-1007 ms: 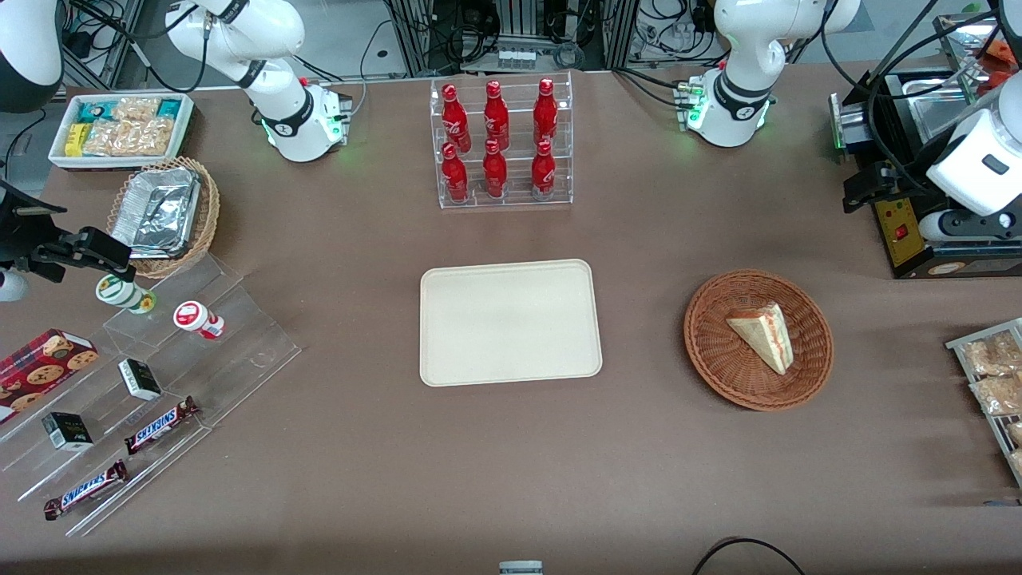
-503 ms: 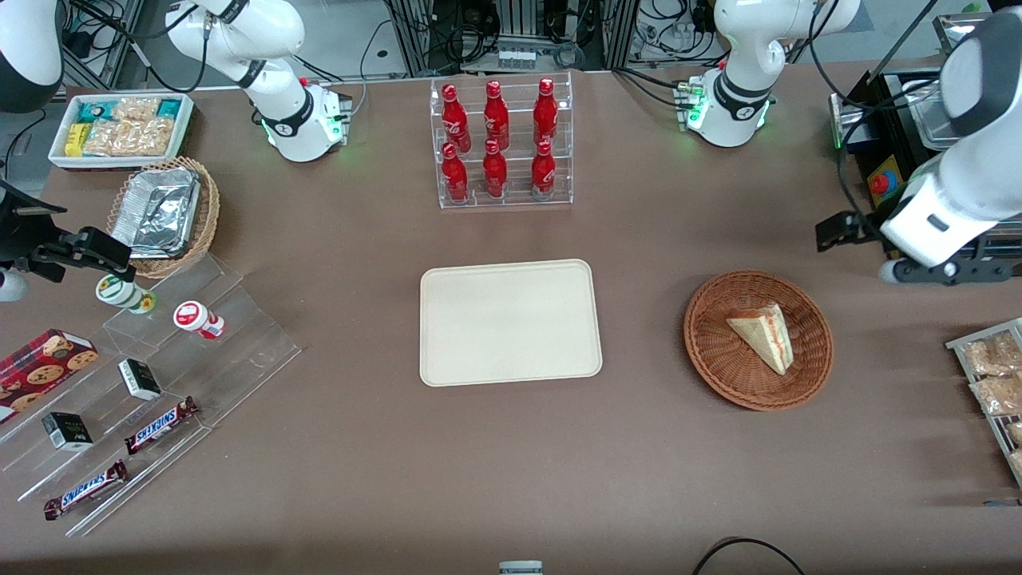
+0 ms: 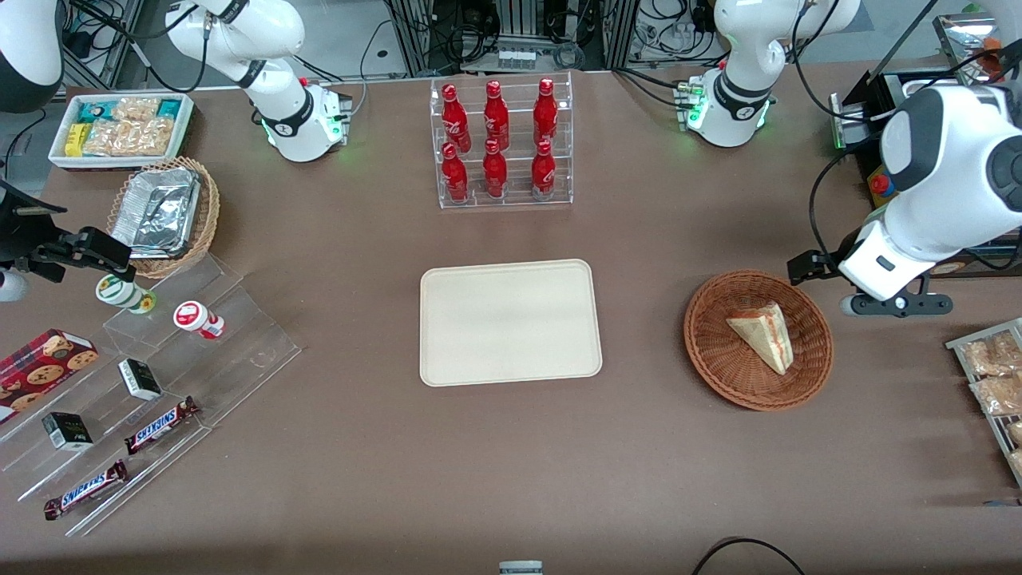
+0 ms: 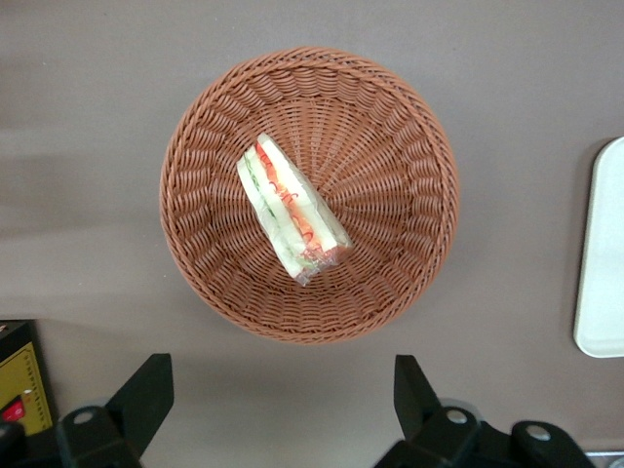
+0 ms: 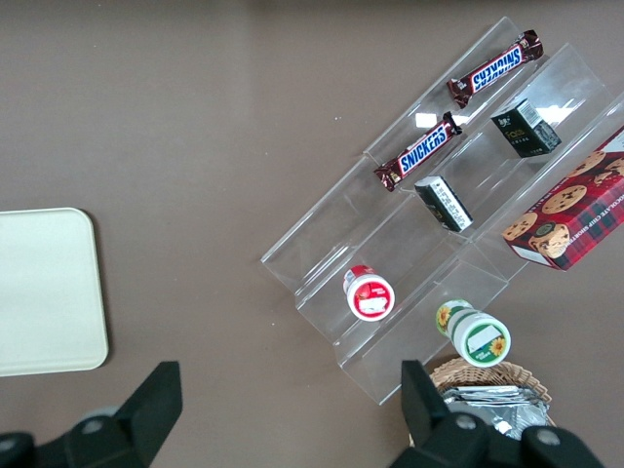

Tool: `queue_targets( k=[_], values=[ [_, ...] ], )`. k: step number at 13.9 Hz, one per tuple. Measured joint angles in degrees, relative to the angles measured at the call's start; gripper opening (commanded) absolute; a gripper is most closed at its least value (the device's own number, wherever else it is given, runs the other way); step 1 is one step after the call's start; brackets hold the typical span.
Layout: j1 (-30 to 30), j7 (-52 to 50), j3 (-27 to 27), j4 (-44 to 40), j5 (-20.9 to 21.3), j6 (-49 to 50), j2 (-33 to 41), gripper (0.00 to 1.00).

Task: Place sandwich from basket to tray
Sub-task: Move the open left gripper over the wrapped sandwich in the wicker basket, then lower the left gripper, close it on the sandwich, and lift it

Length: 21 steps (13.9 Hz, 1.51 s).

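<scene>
The sandwich (image 3: 762, 335), a wrapped wedge with red and green filling, lies in the round brown wicker basket (image 3: 718, 351). The beige tray (image 3: 511, 322) sits bare at mid-table, beside the basket toward the parked arm's end. My left gripper (image 3: 894, 304) hangs above the table just off the basket's rim, toward the working arm's end. In the left wrist view the gripper (image 4: 278, 390) is open, both black fingers over bare tabletop, with nothing between them. The basket (image 4: 390, 175) and sandwich (image 4: 291, 222) lie just ahead of it, and a tray (image 4: 603, 253) edge shows.
A clear rack of red bottles (image 3: 505, 144) stands farther from the camera than the tray. A black machine with a red button (image 3: 878, 184) and a rack of bagged pastries (image 3: 994, 375) flank the gripper. Acrylic snack steps (image 3: 144, 375) and a foil-container basket (image 3: 164, 212) sit at the parked arm's end.
The left arm has swung in from the working arm's end of the table and come down toward the basket. The sandwich, basket and tray have not moved.
</scene>
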State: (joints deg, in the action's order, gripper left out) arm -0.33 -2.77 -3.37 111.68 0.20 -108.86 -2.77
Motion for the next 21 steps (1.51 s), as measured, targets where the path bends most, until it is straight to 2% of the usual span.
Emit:
queue_targets(
  k=[8,12,18,21],
  values=[
    [0.05,-2.43,0.43,9.19,0.0,-12.04,-0.62,1.0],
    [0.06,-12.84,0.44,12.91,-0.03,-18.26,-1.44,1.0],
    [-0.03,-30.63,0.29,13.3,-0.14,-23.41,-3.95,1.0],
    [-0.13,-34.81,0.14,13.31,-1.11,-25.31,-5.7,1.0]
  ],
)
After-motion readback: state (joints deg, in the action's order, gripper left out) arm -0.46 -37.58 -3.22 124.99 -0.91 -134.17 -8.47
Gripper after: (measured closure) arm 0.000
